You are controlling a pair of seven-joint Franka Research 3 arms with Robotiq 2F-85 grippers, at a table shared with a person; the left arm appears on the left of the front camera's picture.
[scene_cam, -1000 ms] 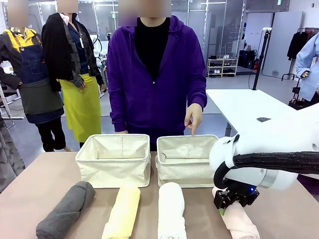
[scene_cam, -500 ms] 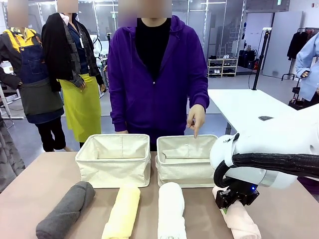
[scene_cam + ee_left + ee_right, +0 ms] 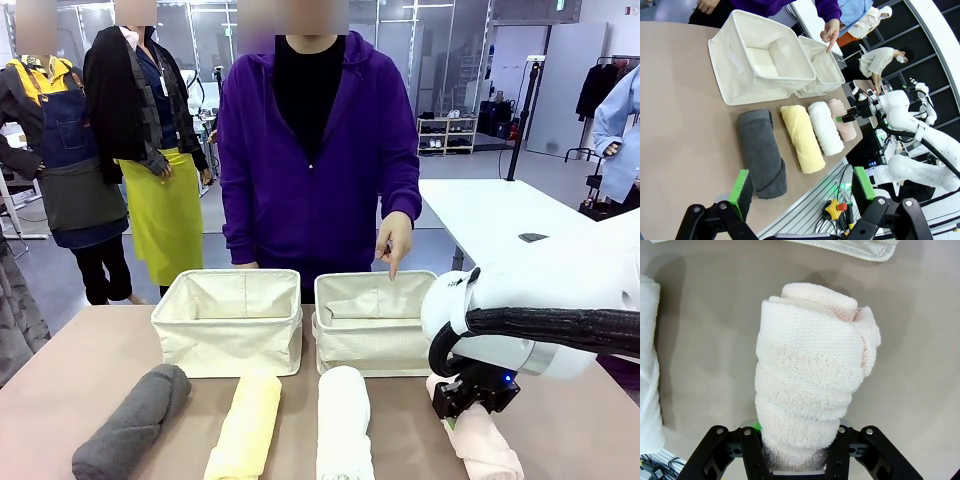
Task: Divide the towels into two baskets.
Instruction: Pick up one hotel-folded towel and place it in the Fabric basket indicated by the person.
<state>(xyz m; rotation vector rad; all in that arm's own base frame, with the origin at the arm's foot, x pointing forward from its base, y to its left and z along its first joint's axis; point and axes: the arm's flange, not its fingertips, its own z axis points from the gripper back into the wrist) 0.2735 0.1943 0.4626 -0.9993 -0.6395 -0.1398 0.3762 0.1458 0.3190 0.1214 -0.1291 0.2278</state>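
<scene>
Four rolled towels lie in a row on the table in front of the baskets: dark grey point(image 3: 130, 425), pale yellow point(image 3: 245, 425), white point(image 3: 343, 425) and pale pink point(image 3: 487, 448). Two cream canvas baskets stand behind them, the left basket point(image 3: 228, 345) and the right basket point(image 3: 370, 348), both with nothing inside. My right gripper point(image 3: 463, 402) is down over the far end of the pink towel point(image 3: 810, 380), its fingers pressed against both sides of the roll. My left gripper point(image 3: 802, 187) hangs open high, short of the grey towel point(image 3: 762, 157).
A person in a purple hoodie stands at the far side, and their hand point(image 3: 393, 240) points down into the right basket point(image 3: 827, 82). My right arm's white elbow point(image 3: 520, 320) bulks over the table's right part. Bare tabletop point(image 3: 60, 390) lies to the left.
My right gripper has closed a little more on the pink towel. The person's pointing hand has shifted slightly toward the right basket's rim.
</scene>
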